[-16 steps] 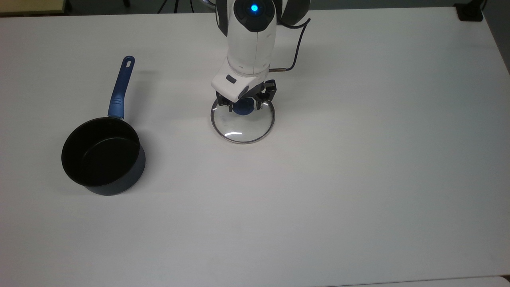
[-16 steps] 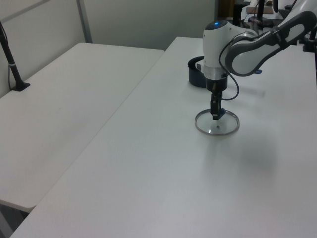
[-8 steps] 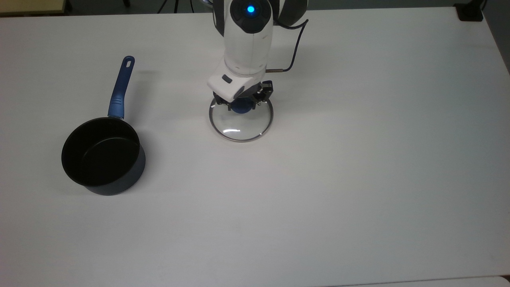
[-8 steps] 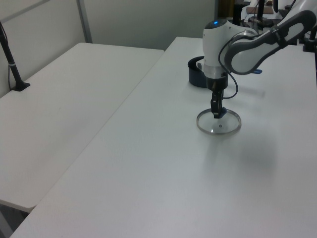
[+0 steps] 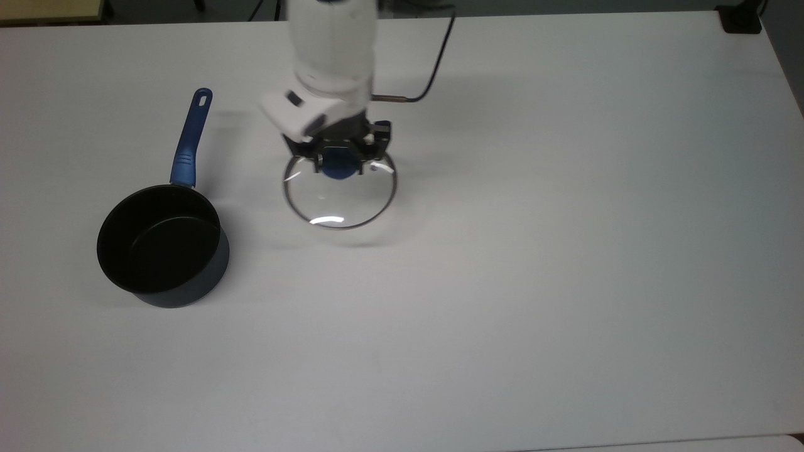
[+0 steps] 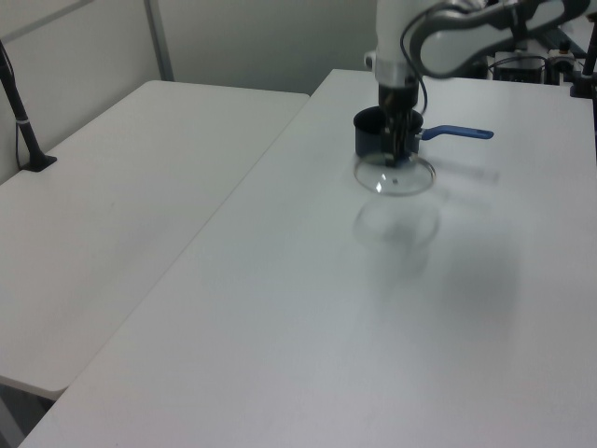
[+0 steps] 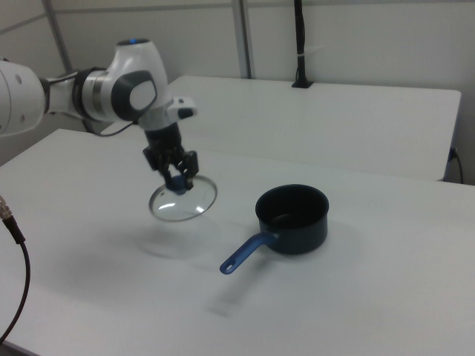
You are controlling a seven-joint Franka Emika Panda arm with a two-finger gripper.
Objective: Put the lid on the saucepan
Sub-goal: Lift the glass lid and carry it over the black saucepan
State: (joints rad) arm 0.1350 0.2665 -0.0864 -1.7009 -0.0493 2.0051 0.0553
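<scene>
step: carrying – gripper (image 5: 340, 164) clamped on the lid's (image 5: 340, 201) blue knob, lid in the air over the table (image 5: 565, 251) | saucepan (image 5: 160, 248) sits open, well off toward the top view's left | next, I'd guess: center over it, then lower

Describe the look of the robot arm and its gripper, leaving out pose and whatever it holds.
The arm has glossy white rounded shells with dark grey joint sections. A blue light glows on one joint cap in the right view. A thin black cable loops beside the wrist in the top view. The gripper is black with two short fingers under a white flange.
</scene>
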